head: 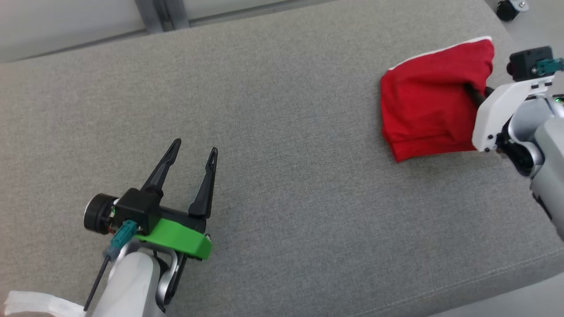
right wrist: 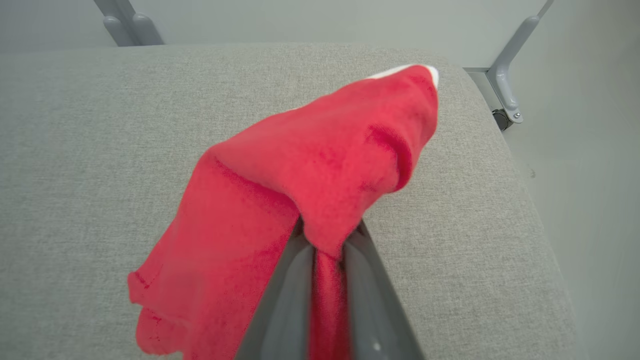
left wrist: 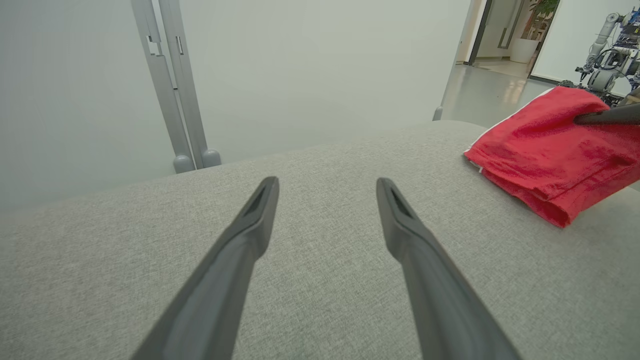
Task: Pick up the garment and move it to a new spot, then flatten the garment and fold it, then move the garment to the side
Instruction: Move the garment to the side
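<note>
Red garment point(head: 427, 101), folded, lies by the grey cushion's point(head: 282, 110) far right corner, one side bunched and pinched in the right gripper's point(right wrist: 326, 247) narrow jaws; left gripper point(head: 195, 146) spread wide, empty, near the front left edge

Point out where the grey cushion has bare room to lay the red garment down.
The wide middle of the grey cushion, between the open left gripper and the red garment, is bare, as is the near strip along the front edge. The far right corner is crowded: the right gripper is shut on the garment there.
</note>
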`<state>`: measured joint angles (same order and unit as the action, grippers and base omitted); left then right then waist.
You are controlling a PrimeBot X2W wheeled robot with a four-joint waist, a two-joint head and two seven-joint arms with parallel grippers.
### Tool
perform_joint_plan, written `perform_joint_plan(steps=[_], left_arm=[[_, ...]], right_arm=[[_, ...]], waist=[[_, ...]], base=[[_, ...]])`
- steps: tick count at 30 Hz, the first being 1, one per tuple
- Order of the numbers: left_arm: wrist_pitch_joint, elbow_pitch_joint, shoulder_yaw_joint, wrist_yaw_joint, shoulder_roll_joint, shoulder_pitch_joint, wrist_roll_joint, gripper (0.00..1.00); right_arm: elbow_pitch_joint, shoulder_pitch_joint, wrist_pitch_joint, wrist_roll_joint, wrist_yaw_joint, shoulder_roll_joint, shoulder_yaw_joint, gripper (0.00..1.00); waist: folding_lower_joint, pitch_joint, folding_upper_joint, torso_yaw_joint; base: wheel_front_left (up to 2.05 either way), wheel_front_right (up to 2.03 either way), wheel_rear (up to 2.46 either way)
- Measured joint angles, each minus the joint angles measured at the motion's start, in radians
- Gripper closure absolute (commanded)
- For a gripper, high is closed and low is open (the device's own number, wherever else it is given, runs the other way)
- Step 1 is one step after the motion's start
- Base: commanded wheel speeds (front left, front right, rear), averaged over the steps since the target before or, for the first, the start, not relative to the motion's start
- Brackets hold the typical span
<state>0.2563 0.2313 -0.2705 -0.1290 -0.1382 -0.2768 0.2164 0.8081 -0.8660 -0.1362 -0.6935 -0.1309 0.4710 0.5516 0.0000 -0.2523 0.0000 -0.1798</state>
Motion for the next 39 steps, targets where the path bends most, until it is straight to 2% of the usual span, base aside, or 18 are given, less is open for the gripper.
perform_joint_plan(steps=[6, 12, 13, 14, 15, 21, 27, 35, 39], left_arm=[[-0.015, -0.024, -0.012, 0.000, -0.029, -0.045, 0.000, 0.00], [-0.018, -0.031, -0.019, 0.000, -0.040, -0.069, 0.002, 0.00], [-0.018, -0.029, -0.019, 0.000, -0.040, -0.070, 0.005, 0.00], [-0.018, -0.026, -0.020, 0.000, -0.040, -0.072, 0.008, 0.00], [-0.017, -0.022, -0.020, 0.000, -0.039, -0.072, 0.011, 0.00], [-0.005, 0.002, -0.019, 0.010, -0.029, -0.060, 0.016, 0.00], [0.002, 0.024, 0.016, 0.034, -0.022, 0.000, 0.034, 0.00], [0.005, 0.026, 0.040, 0.042, -0.020, 0.073, 0.050, 0.00], [0.006, 0.012, 0.047, 0.046, -0.007, 0.104, 0.053, 0.00]], right_arm=[[0.060, -0.108, 0.034, 0.033, 0.000, 0.104, 0.074, 1.00], [0.170, -0.172, 0.078, 0.063, 0.000, 0.154, 0.122, 1.00], [0.186, -0.180, 0.095, 0.067, 0.000, 0.156, 0.126, 0.64], [0.198, -0.184, 0.105, 0.067, 0.000, 0.156, 0.130, 0.41], [0.215, -0.185, 0.122, 0.070, 0.000, 0.156, 0.137, 0.00], [0.285, -0.184, 0.216, 0.084, 0.000, 0.145, 0.151, 0.00], [0.279, -0.182, 0.327, 0.105, -0.001, 0.110, 0.168, 0.00], [0.341, -0.150, 0.310, 0.118, 0.000, 0.093, 0.160, 0.00], [0.336, -0.124, 0.361, 0.109, 0.000, 0.086, 0.123, 0.00]], waist=[[0.0000, -0.101, 0.0000, 0.011], [0.0000, -0.184, 0.0000, 0.030], [0.0000, -0.194, 0.0000, 0.035], [0.0001, -0.200, 0.0000, 0.040], [0.0001, -0.204, 0.0000, 0.047], [0.0001, -0.183, 0.0000, 0.073], [0.0000, -0.097, 0.0000, 0.089], [0.0000, 0.040, 0.0000, 0.092], [0.0000, 0.101, 0.0000, 0.098]], base=[[0.00, 0.00, 0.00], [0.00, 0.00, 0.00], [0.00, 0.00, 0.00], [0.00, 0.00, 0.00], [0.00, 0.00, 0.00], [0.00, 0.00, 0.00], [0.00, 0.00, 0.00], [0.00, 0.00, 0.00], [0.00, 0.00, 0.00]])
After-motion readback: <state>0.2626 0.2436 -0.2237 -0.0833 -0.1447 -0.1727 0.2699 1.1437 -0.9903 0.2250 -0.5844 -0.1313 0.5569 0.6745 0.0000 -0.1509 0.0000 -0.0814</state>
